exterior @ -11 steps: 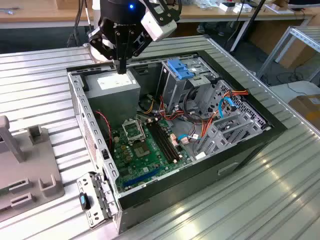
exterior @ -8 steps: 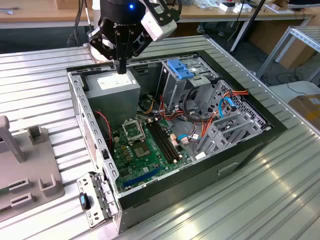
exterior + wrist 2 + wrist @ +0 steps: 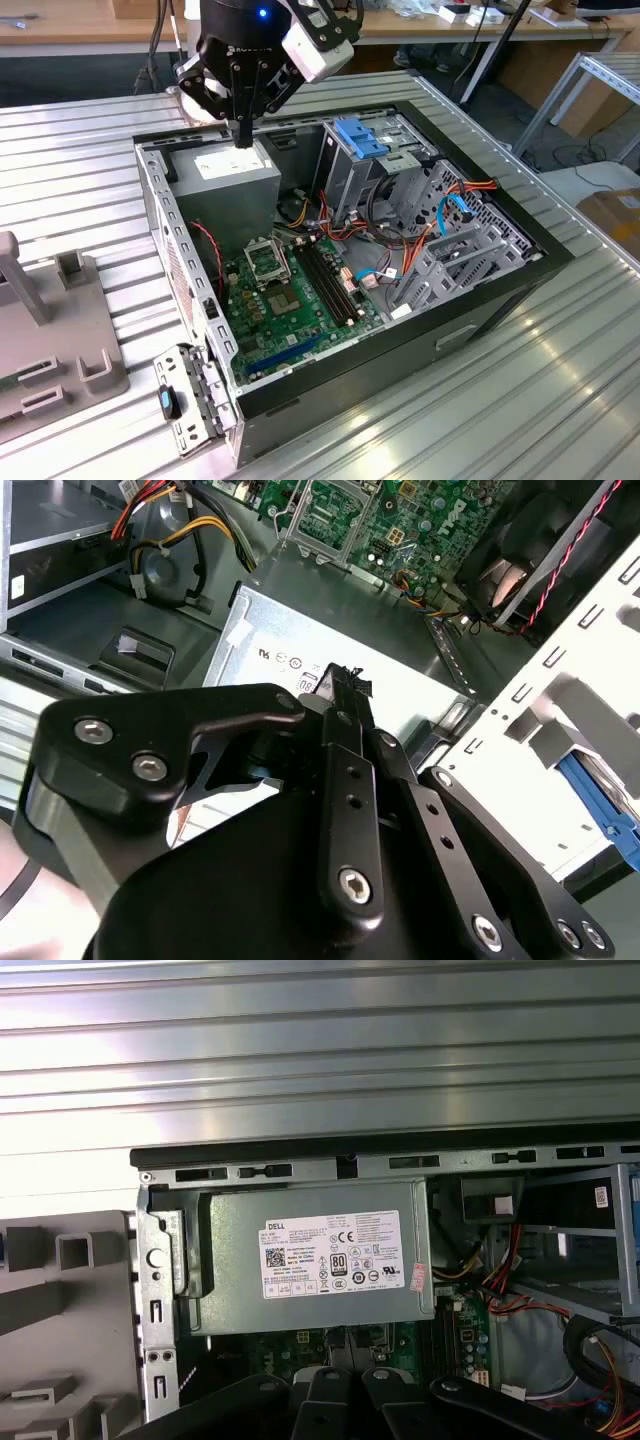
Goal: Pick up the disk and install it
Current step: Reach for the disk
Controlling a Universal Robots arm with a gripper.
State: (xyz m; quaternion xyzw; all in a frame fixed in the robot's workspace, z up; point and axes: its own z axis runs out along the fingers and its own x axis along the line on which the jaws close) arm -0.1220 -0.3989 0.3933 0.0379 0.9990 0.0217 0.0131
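Ribbed metal worktop (image 3: pixel 560 400), open computer case (image 3: pixel 480 320) lying on it. Exterior view: gripper (image 3: pixel 243 132) over the power supply (image 3: pixel 235 180), fingers together. Second wrist view: blue rail of the disk (image 3: pixel 600 805) past a pale slotted frame (image 3: pixel 500 770), apart from the gripper. First wrist view: power supply label faces up.

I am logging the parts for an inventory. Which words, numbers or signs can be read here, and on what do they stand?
White label on the grey box: "DELL", "CE" and "80"; fine print too small to quote.
Small white sticker deeper in the case: too small to quote.
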